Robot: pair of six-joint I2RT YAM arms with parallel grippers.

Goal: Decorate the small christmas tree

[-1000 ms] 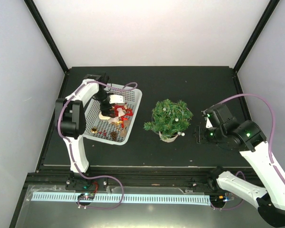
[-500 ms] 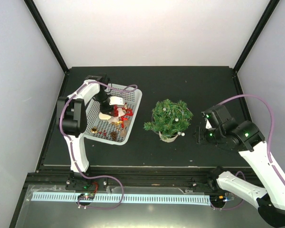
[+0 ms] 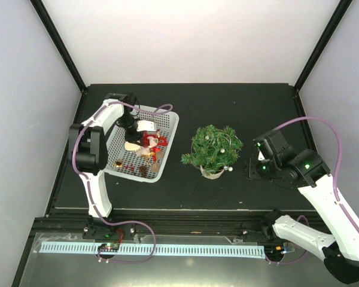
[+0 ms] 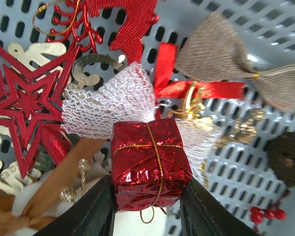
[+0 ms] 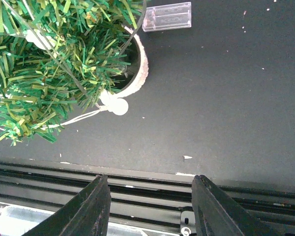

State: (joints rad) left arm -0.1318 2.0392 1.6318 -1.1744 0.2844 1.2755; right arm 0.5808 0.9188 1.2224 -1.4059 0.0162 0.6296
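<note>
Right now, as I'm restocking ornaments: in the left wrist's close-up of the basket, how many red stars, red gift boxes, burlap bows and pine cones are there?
Red star: 1
Red gift box: 1
Burlap bow: 1
Pine cone: 1
Total: 4

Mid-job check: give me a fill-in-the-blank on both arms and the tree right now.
The left fingers grip a red foil ____ tied with gold string.
The red star lies in a white mesh ____.
The right fingers stand apart with ____ between them.
The small christmas tree stands in a whitish round ____.
Missing: gift box; basket; nothing; pot.
</note>
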